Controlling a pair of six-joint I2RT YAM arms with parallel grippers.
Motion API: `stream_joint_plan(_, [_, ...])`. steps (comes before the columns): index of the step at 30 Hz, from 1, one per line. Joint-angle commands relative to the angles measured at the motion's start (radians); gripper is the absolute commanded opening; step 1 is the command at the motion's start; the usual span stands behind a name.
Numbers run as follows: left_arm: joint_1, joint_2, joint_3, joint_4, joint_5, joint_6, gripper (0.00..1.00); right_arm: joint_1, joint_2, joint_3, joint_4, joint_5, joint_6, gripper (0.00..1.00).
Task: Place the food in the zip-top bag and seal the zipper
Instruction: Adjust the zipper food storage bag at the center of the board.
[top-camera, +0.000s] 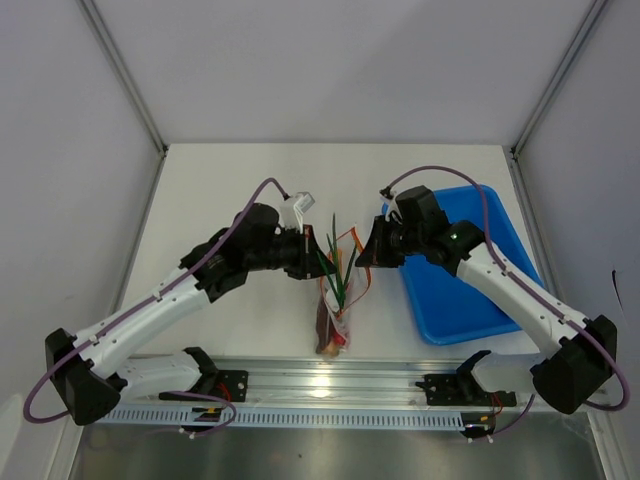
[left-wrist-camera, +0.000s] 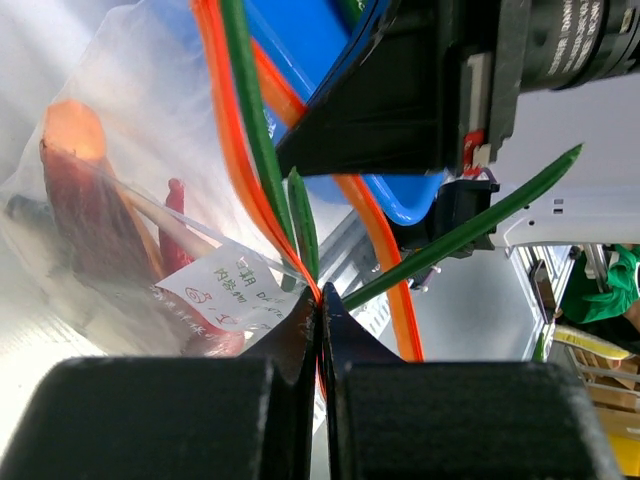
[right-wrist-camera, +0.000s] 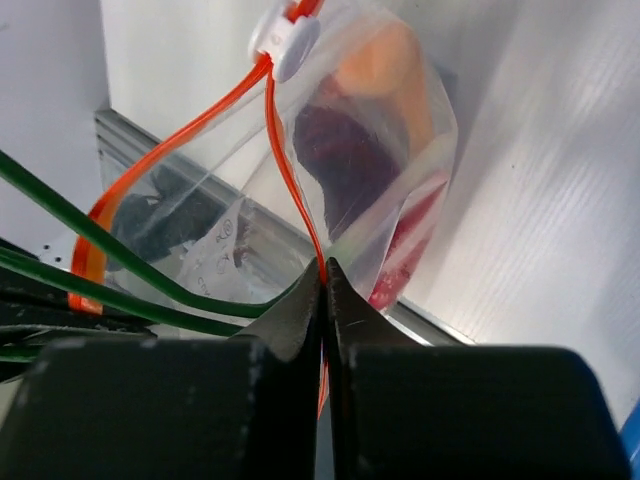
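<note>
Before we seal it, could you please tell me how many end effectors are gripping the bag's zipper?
2. The left end effector pinches the zipper on one side of the mouth; the right end effector pinches the opposite side.

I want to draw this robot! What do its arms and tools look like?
The left arm and right arm are white tubes with chunky black joints. A purple cable loops along each one. The left tool and right tool have black fingers that narrow to thin tips. A tiny green light glows on the right arm.

Blue tray (top-camera: 450, 310) on white table's (top-camera: 230, 190) right; aluminium rail (top-camera: 330, 385) along near edge.
</note>
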Motion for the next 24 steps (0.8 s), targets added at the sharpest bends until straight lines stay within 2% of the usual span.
stream_joint_plan(1, [0.008,0.008,0.104,0.015,0.011,0.032,0.00,0.036,0.015,0.108,0.032,0.062,-0.023,0.00])
stream_joint_plan(4, [0.011,0.006,0.181,-0.041,-0.003,0.061,0.00,0.070,0.040,0.245,-0.039,0.142,-0.071,0.00])
stream_joint_plan(8, [0.011,-0.046,0.239,-0.091,-0.005,0.070,0.01,0.093,0.008,0.327,-0.071,0.208,-0.095,0.00])
stream_joint_plan(13, [0.014,-0.075,0.144,-0.099,-0.005,0.060,0.00,0.093,-0.040,0.307,-0.109,0.229,-0.088,0.00])
stream_joint_plan(19, [0.035,0.006,-0.052,-0.067,-0.009,0.043,0.01,0.045,-0.011,0.146,-0.077,0.216,-0.102,0.00])
stream_joint_plan(22, [0.064,0.042,-0.051,-0.082,-0.015,0.049,0.01,0.038,0.012,0.149,-0.076,0.249,-0.131,0.00])
stream_joint_plan(24, [0.080,0.039,0.007,-0.102,-0.012,0.060,0.00,0.039,0.038,0.198,-0.109,0.257,-0.155,0.00])
